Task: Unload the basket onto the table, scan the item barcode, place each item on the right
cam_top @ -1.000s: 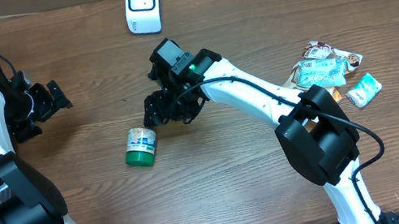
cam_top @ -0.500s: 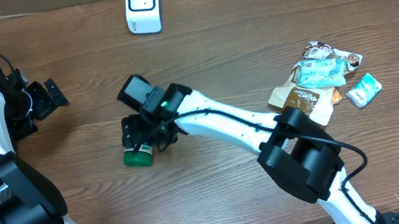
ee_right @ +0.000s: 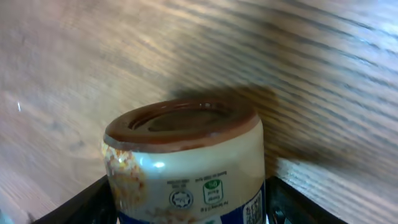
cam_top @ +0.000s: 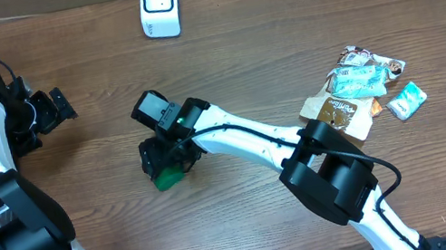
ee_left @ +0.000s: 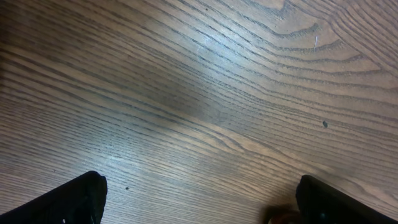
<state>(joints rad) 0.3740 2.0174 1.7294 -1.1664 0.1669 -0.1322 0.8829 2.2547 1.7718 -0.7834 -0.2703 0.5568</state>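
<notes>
Wood-grain bench [cam_top: 224, 235] fills the overhead view, with the white scanner [cam_top: 159, 6] near its far edge and a heap of snack packets [cam_top: 361, 82] off to your right. The can [cam_top: 169, 177] lies on its side near the middle, well apart from the scanner. Only its green end shows, because the right end effector [cam_top: 163, 161] sits down over it. The left end effector [cam_top: 54, 107] hangs at the left side with its jaws spread, nowhere near the can.

The left wrist view gives you bare wood. Its two fingers [ee_left: 68, 200] stand wide apart at the bottom corners with nothing between them.

In the right wrist view the can [ee_right: 186, 162] sits squarely between the dark fingers [ee_right: 81, 202], its brown-rimmed end towards the camera. The jaws flank it closely on both sides, but you cannot tell whether they are pinching it yet. What looks like the barcode [ee_right: 254, 205] peeps out at the lower right of the label, cut off by the frame edge.

By my reading you are at the pick-up step. Next, make sure the grip is firm, lift the can and carry it to the scanner, then turn it so the barcode faces the scanner window. A round can may roll or slip if the squeeze is off-centre.
</notes>
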